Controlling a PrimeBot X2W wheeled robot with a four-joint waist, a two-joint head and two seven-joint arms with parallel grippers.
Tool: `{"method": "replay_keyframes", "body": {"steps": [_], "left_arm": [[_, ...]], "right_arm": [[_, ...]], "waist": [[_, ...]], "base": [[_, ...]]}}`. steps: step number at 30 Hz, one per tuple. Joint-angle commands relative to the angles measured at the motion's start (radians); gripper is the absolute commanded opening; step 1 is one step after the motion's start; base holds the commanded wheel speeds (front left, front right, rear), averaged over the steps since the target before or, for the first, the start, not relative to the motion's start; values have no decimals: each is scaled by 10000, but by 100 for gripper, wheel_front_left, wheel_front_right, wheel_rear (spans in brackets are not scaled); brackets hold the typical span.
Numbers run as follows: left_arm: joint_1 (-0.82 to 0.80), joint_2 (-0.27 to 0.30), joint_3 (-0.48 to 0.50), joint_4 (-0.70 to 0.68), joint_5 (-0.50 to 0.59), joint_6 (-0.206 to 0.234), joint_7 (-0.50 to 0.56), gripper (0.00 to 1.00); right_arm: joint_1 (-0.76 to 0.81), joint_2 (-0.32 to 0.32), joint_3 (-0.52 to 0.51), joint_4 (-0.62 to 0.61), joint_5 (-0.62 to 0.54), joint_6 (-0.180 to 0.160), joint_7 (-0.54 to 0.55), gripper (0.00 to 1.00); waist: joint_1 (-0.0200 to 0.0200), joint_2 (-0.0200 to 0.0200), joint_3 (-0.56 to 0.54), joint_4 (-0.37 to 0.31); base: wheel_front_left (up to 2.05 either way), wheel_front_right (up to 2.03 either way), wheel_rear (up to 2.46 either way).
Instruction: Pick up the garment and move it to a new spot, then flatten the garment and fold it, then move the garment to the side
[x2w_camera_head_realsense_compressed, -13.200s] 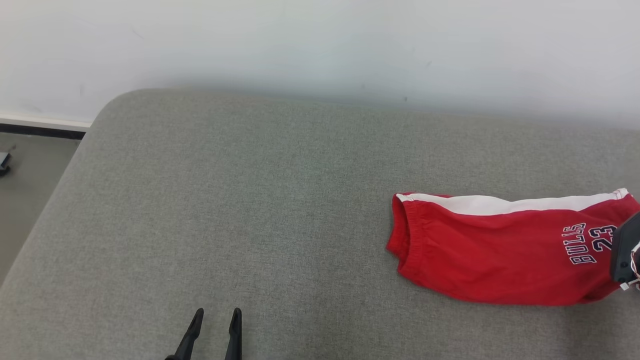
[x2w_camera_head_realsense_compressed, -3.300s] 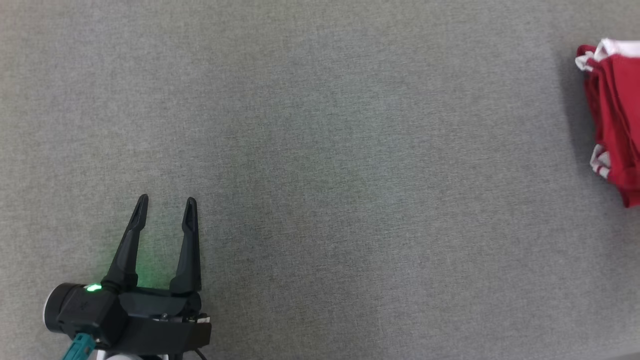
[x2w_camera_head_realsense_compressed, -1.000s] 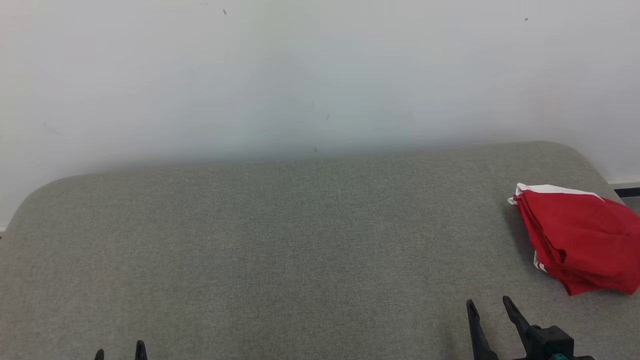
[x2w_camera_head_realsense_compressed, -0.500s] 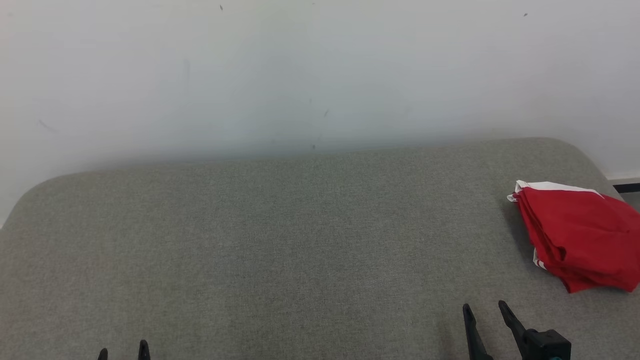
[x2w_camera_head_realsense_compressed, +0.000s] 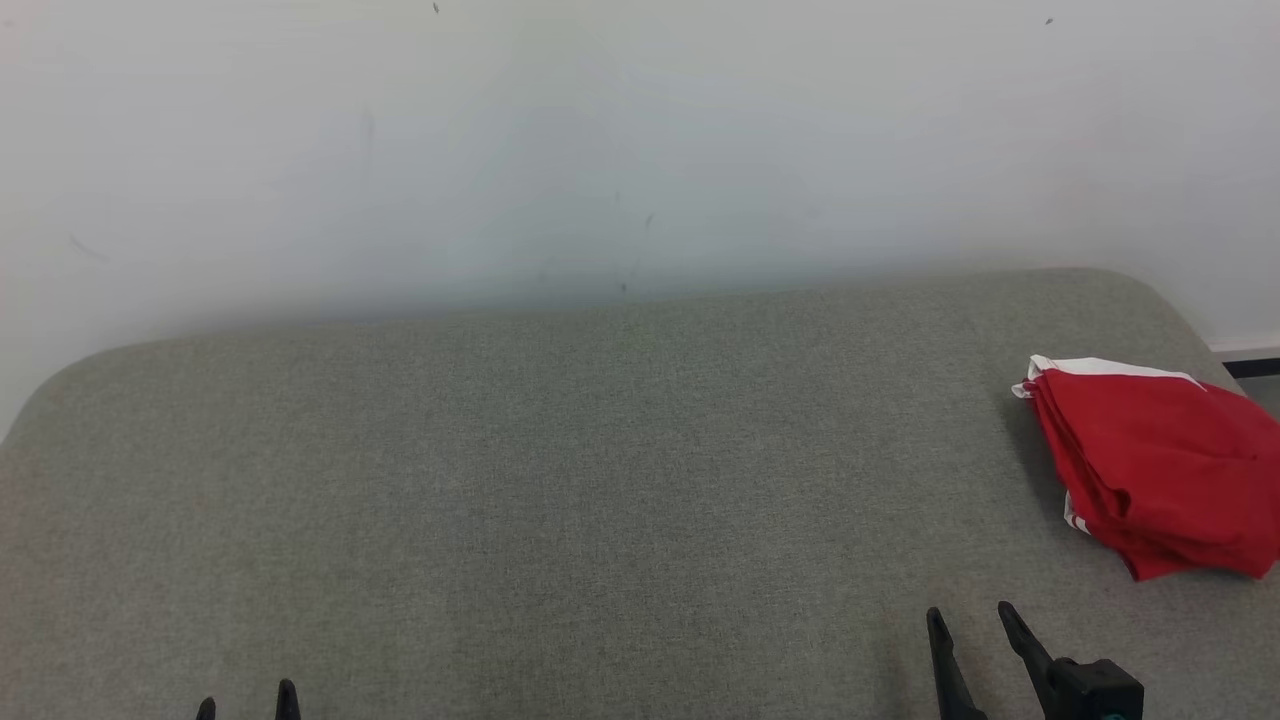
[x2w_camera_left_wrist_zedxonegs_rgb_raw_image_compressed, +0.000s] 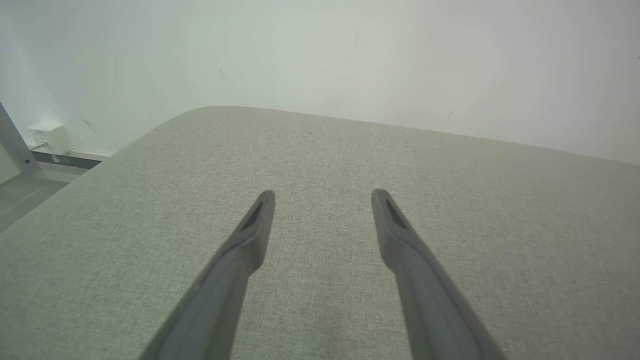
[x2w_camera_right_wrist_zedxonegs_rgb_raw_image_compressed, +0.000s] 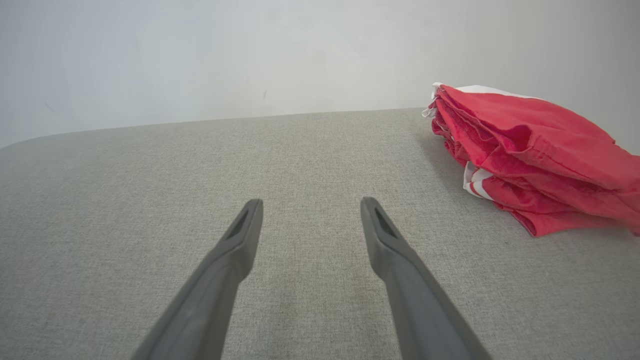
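There's the red garment (x2w_camera_head_realsense_compressed: 1160, 470), white trim showing, folded into an uneven bundle at the far right of the grey padded surface (x2w_camera_head_realsense_compressed: 600, 480), near the rounded back corner. Whether its right edge overhangs is hard to say, as the frame cuts it off. At the front, the right gripper (x2w_camera_head_realsense_compressed: 968, 610) has its fingers spread wide and empty, with the garment ahead and to its right, not touching. Well away on the other side, the left gripper (x2w_camera_left_wrist_zedxonegs_rgb_raw_image_compressed: 324, 195) is just as splayed and holds nothing. A white wall (x2w_camera_head_realsense_compressed: 600, 150) stands behind.

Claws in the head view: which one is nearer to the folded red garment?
The right claw, at the lower right: the red garment lies close beside it, while the left claw is far across.
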Motion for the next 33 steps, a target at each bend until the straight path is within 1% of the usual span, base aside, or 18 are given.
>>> {"method": "replay_keyframes", "body": {"steps": [1, 3, 4, 9, 24, 26, 33], "left_arm": [[-57, -15, -11, -16, -99, 15, -28, 100], [-63, -15, -41, -30, -146, 28, -28, 100], [-10, 0, -29, -2, -67, 26, 3, 0], [77, -78, -17, 439, -129, 24, 101, 0], [-411, -60, -96, 314, -2935, -11, 836, 0], [-437, -58, -104, 302, -3104, -13, 879, 0], [-621, -50, -150, 235, -4245, -29, 1161, 0]], "right_arm": [[64, 3, 4, -2, 45, -31, -40, 100], [88, 11, 17, 2, 67, -31, -43, 100], [-1, 2, 12, 4, 46, 0, -1, 0], [231, 23, -16, 409, 156, 2, 109, 0], [1, 36, -303, -81, 3131, -1, 829, 0], [-10, 36, -317, -115, 3314, -1, 871, 0], [-90, 41, -417, -323, 4524, -3, 1143, 0]], "waist": [[-1, 0, 9, -4], [-1, 0, 19, 0], [0, 0, 19, 0], [0, 0, 28, 3], [0, 0, 119, 78], [0, 0, 125, 83], [0, 0, 168, 118]], "base": [[0, 0, 0], [0, 0, 0], [0, 0, 0], [0, 0, 0], [0, 0, 0], [0, 0, 0], [0, 0, 0]]}}
